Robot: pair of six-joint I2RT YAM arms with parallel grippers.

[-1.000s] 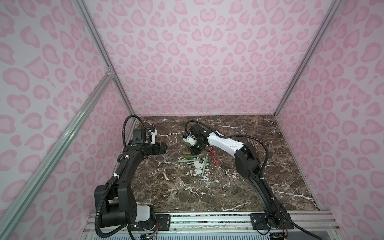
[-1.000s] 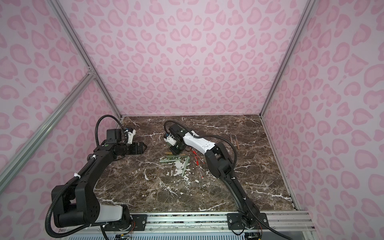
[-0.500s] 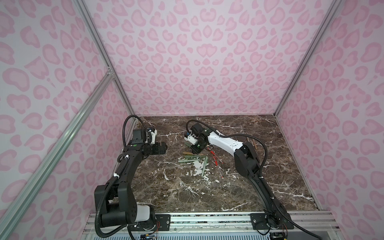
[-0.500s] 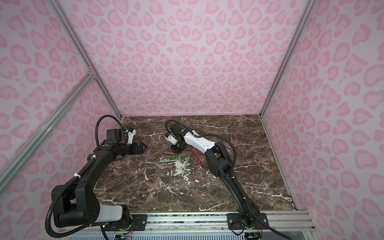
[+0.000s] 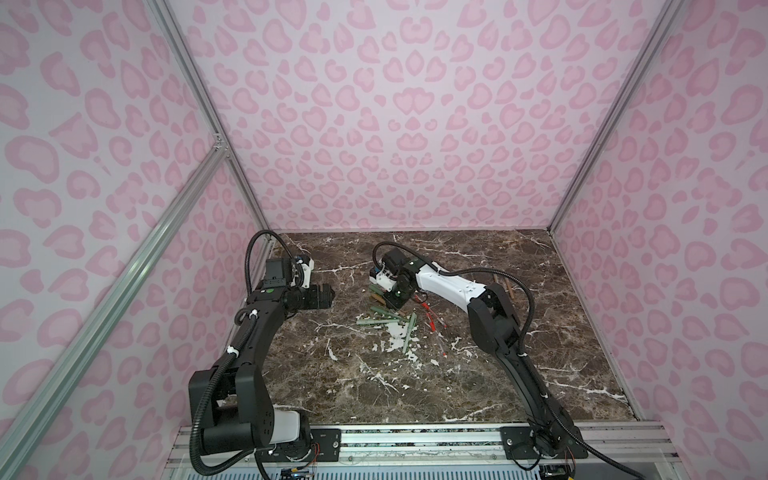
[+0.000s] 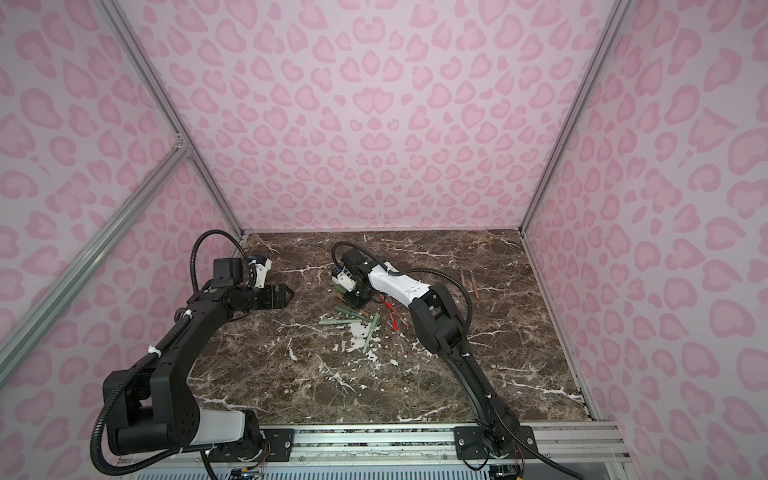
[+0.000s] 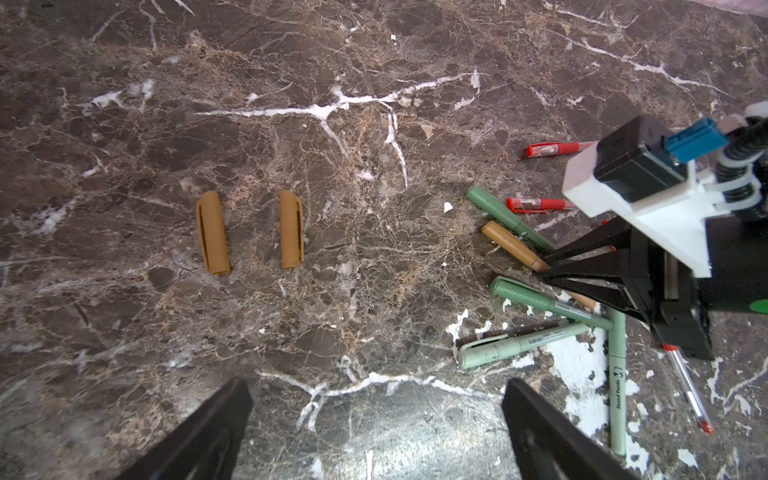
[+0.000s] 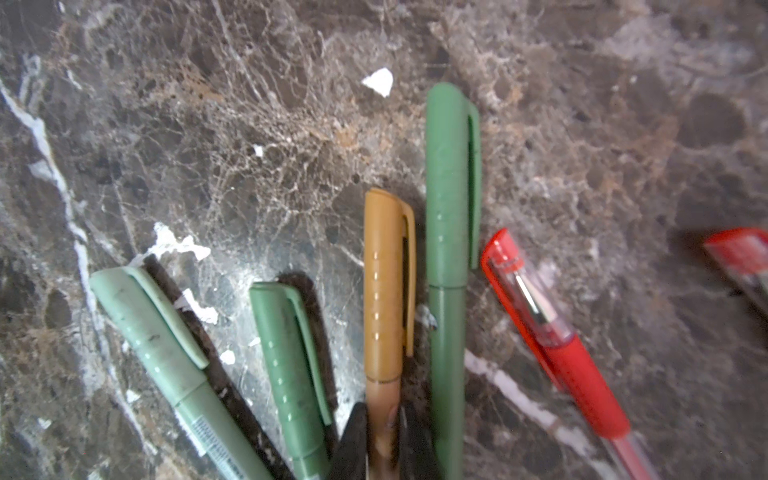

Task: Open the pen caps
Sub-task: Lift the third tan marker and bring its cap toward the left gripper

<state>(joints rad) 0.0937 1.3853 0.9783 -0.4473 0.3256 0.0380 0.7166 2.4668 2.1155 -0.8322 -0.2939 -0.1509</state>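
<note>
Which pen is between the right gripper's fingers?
The tan pen, capped: the right gripper closes on its barrel just below the cap. The green pens beside it lie free.

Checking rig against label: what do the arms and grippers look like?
Left arm: black links, white base segment, ribbed black cable hose, white zip ties, green dot. Right arm: black with a white forearm, thin black cable. Left gripper and right gripper: black tapered fingers, white camera mounts.
</note>
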